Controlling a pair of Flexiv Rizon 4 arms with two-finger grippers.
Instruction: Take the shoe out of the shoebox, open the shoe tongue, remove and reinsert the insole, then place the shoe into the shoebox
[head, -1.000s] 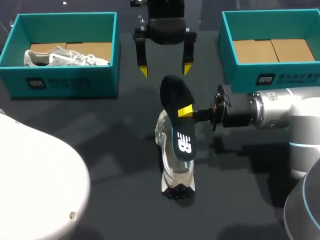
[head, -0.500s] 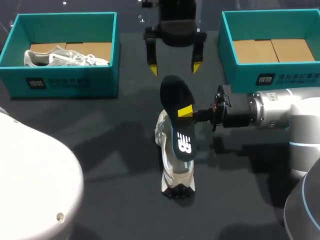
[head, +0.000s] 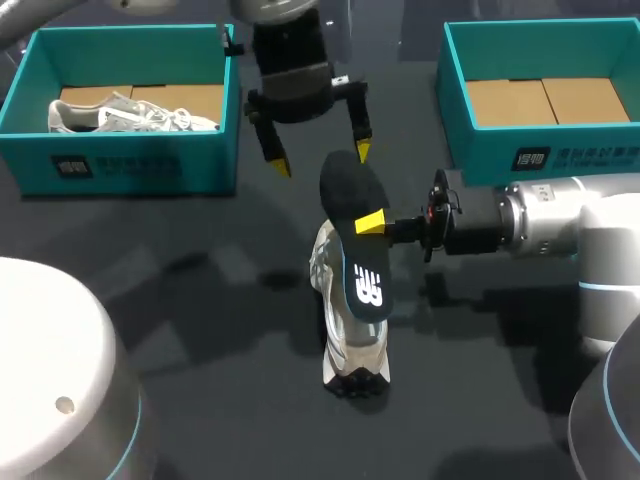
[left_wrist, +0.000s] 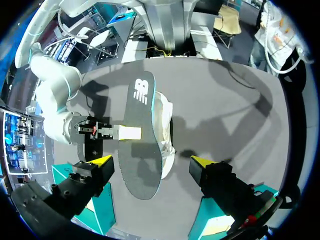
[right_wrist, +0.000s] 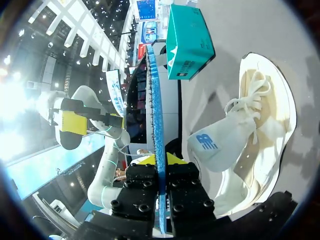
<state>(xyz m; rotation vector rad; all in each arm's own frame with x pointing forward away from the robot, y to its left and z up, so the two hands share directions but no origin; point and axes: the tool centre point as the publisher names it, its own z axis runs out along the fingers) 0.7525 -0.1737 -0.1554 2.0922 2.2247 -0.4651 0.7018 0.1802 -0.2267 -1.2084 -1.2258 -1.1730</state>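
Black on its upper face, with a white logo at the end toward the near edge, the insole (head: 350, 250) is gripped at its side by the right tool (head: 372, 224). In the right wrist view the insole (right_wrist: 156, 110) is seen edge-on, showing a blue rim, with the yellow-tipped fingers of the right tool (right_wrist: 160, 162) pressed against both of its faces. It is held tilted over the pale shoe (head: 350, 345), which stands in the middle of the surface (head: 200, 300); the shoe's tongue and white laces are seen in the right wrist view (right_wrist: 250, 145).

The left tool (head: 320, 158) hangs above the insole's far end, its fingers spread wide and holding nothing. In the left wrist view the insole's plain end (left_wrist: 140, 145) lies between and ahead of those fingers (left_wrist: 151, 161), untouched by them, with the shoe (left_wrist: 164, 120) beneath it.

A teal shoebox (head: 130, 160) at the far left corner holds a second grey shoe (head: 130, 113). Another teal shoebox (head: 560, 150) stands at the far right corner, its cardboard floor showing.
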